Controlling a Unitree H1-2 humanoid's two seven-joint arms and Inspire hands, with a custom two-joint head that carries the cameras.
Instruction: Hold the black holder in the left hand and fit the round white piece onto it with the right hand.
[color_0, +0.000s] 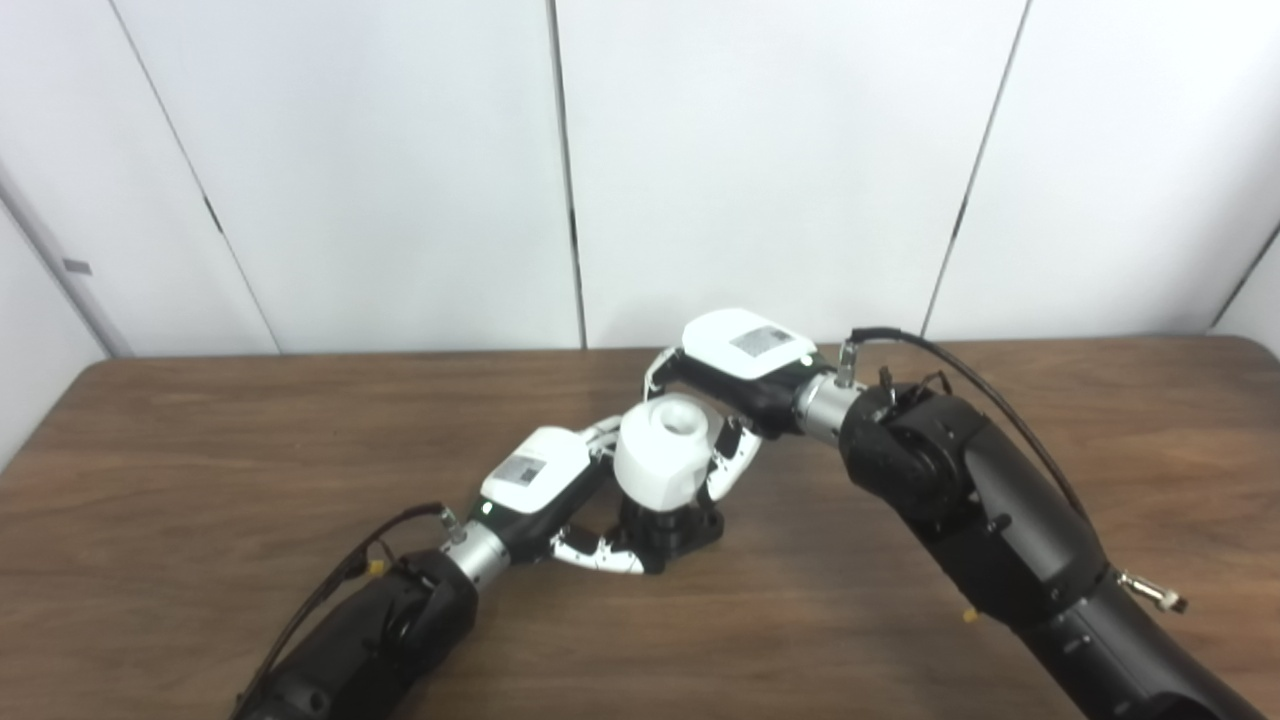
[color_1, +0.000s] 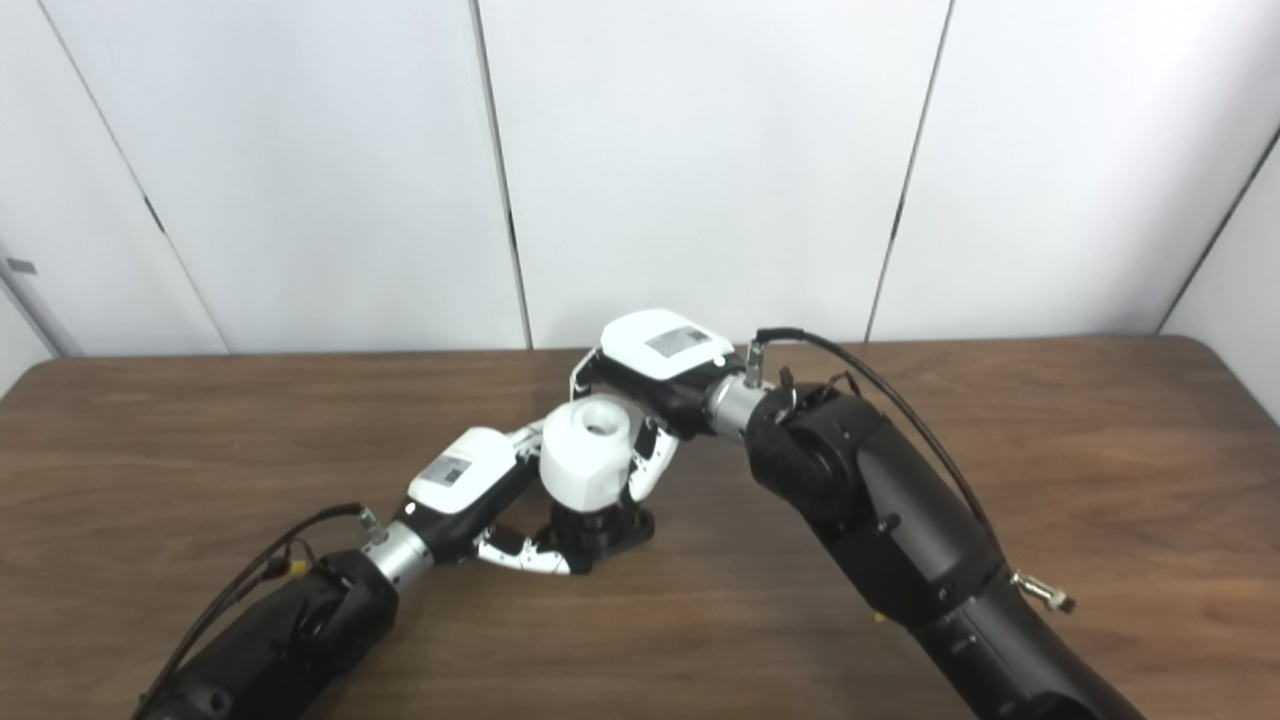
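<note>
Gripping the black holder (color_0: 672, 530) near the tabletop's (color_0: 200, 450) middle, the left hand (color_0: 545, 490) curls its fingers around it; the right hand (color_0: 735, 375) clasps the round white piece (color_0: 665, 450) sitting atop it, hiding the joint.

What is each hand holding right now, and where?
Left hand grips the black holder at its base; right hand holds the round white piece by its sides.

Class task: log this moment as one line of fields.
left hand: shut on holder | right hand: shut on white piece | white piece: on top of holder | holder: on table
</note>
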